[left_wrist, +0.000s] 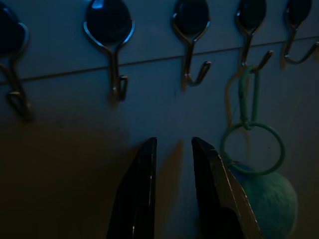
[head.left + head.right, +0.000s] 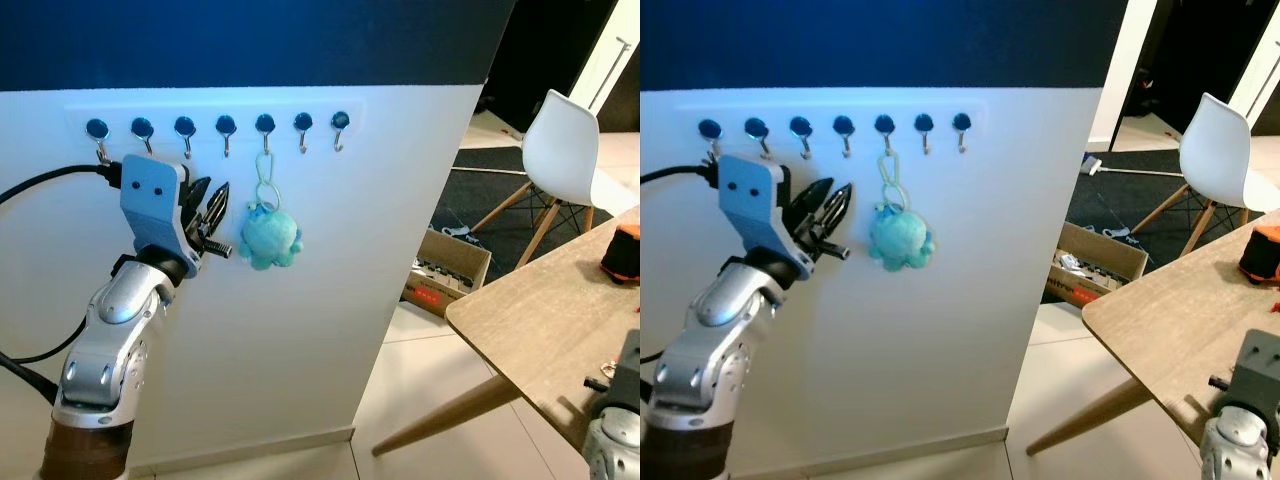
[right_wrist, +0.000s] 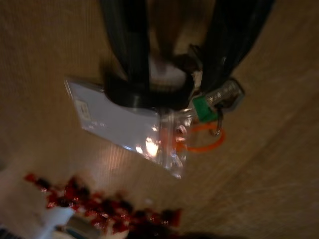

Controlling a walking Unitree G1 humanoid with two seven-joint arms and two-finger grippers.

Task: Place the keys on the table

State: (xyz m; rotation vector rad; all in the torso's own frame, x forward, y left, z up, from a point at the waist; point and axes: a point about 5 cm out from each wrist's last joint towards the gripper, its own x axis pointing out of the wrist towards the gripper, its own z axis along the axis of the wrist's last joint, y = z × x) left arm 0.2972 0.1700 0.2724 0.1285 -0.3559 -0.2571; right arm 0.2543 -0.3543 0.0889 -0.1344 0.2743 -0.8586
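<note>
— White wall panel (image 2: 300, 300) under a dark blue band takes up the left of the frame. What hangs on it?

— Along its top runs a row of metal hooks with blue round caps (image 2: 226, 127). From one near the middle hangs a teal plush octopus keyring (image 2: 269, 237) on a pale green loop.

— And your left gripper (image 2: 213, 215)?

— Raised at centre left, just beside the plush, close to the wall below the hooks. My fingers (image 1: 142, 199) stand slightly apart, holding nothing.

— Where are the keys?

— At lower right, on the light wooden tabletop (image 2: 540, 320). My right gripper (image 3: 174, 59) is down over the bunch of keys with a green tag, orange ring and clear plastic card sleeve (image 3: 149, 119). Its fingers straddle the bunch; I cannot tell whether they grip it.

— Anything else?

— A white moulded chair on wooden legs (image 2: 562, 150) at upper right, and a cardboard box (image 2: 447, 270) on the floor.
</note>
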